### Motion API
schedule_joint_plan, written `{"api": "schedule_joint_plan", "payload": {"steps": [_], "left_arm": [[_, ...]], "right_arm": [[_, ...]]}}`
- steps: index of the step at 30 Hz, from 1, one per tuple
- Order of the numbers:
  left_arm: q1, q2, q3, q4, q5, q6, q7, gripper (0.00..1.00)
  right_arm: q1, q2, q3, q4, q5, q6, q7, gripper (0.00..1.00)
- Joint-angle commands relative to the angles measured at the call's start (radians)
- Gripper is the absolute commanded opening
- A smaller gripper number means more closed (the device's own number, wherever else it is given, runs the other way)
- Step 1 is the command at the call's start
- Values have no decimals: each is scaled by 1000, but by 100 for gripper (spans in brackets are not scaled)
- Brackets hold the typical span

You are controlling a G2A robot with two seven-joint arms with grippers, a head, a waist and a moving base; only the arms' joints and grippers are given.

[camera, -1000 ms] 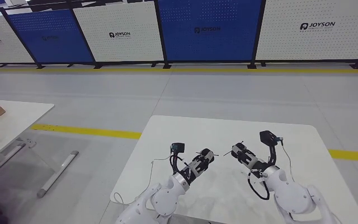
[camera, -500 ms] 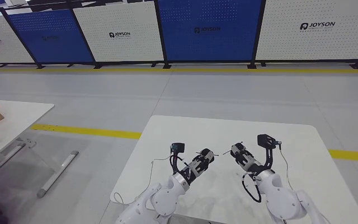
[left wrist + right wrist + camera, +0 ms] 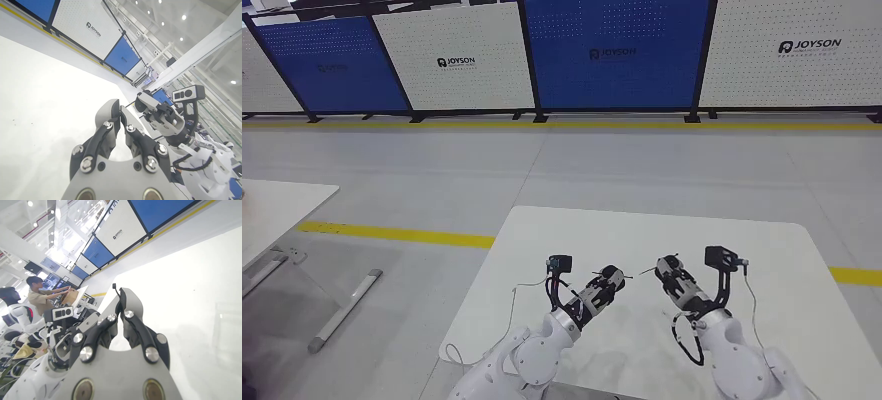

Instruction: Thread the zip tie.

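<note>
Blue and white pegboard panels (image 3: 617, 90) line the far side of the hall, each carrying a small printed logo with a wordmark, and a yellow line (image 3: 392, 234) runs across the grey floor. Nearer, both arms hang over the white counter (image 3: 542, 250), their claws facing each other, near but not touching. The right claw (image 3: 121, 292) is pinched on the black zip tie (image 3: 114, 286), whose square head sticks out past the fingertips. The left claw (image 3: 120, 110) is pressed closed too, with a thin black strand (image 3: 113, 120) caught in the seam between its fingers; whether that is a second tie I cannot tell.
</note>
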Motion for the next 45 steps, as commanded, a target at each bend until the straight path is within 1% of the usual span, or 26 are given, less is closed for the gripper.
{"api": "schedule_joint_plan", "payload": {"steps": [1, 5, 11, 26, 39, 45], "left_arm": [[0, 0, 0, 0, 0, 0, 0, 0], [0, 0, 0, 0, 0, 0, 0, 0], [0, 0, 0, 0, 0, 0, 0, 0], [0, 0, 0, 0, 0, 0, 0, 0], [0, 0, 0, 0, 0, 0, 0, 0], [0, 0, 0, 0, 0, 0, 0, 0]], "right_arm": [[2, -1, -3, 0, 8, -8, 6, 0], [-2, -4, -11, -4, -2, -4, 5, 0], [2, -8, -21, 9, -14, 0, 4, 0], [-15, -14, -15, -2, -25, -4, -13, 0], [4, -24, -38, 17, -44, 10, -16, 0], [0, -29, -36, 21, -14, -1, -19, 0]]}}
